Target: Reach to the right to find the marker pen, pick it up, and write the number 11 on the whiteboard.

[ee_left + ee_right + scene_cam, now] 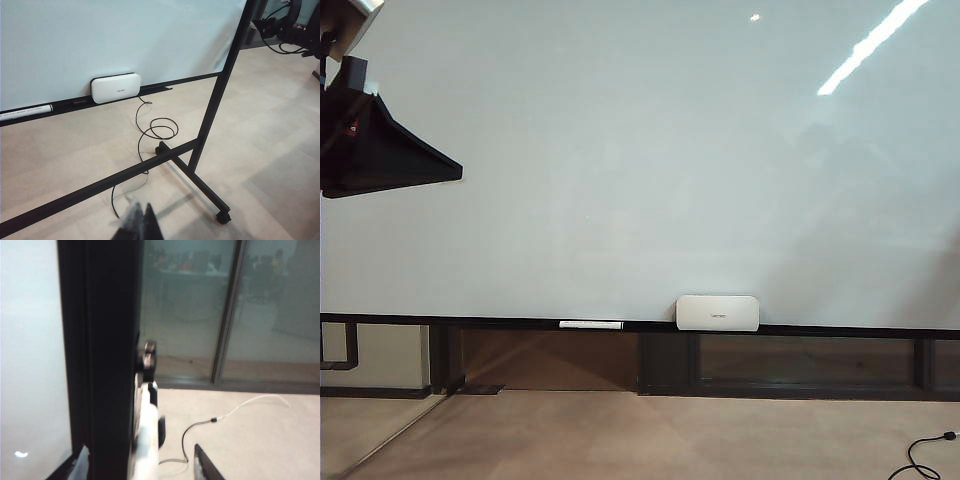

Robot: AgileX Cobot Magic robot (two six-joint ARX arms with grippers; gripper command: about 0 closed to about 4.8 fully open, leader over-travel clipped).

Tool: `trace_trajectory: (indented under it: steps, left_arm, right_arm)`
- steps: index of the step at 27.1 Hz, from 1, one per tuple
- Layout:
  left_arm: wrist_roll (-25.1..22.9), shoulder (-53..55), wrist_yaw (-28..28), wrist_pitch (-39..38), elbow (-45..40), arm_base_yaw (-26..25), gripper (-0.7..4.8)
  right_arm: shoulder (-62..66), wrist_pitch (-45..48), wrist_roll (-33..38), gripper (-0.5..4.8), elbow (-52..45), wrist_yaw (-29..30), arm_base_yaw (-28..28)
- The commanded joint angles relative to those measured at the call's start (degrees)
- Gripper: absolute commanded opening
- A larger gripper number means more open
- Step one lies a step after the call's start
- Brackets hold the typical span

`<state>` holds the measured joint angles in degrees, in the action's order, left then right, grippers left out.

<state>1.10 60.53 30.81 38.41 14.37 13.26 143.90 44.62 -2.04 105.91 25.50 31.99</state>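
Pale flooring runs under the whiteboard, which fills our exterior view, blank and glossy. We can make out the marker pen. On the black bottom rail lie the white pen with black ends and, well to its right, a white rounded box. In our right wrist view the right gripper stands with fingers about half open against the board's black upright post. Our left gripper is held level in front of the whiteboard; its fingers look pressed together.
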Motion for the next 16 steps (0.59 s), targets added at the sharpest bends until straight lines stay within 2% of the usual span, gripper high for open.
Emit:
trace_trajectory:
  steps: [1,16]
  left_arm:
    - [0.44,-0.09,0.02,1.05,0.26,-0.02,-0.06]
    - [0.83,-0.09,0.00,1.09,0.26,-0.02,-0.06]
  right_arm:
    - [1.11,-0.37,-0.07,2.64,1.66,-0.02,0.02]
    - [1.88,1.46,-2.67,2.64,1.64,0.57,0.09]
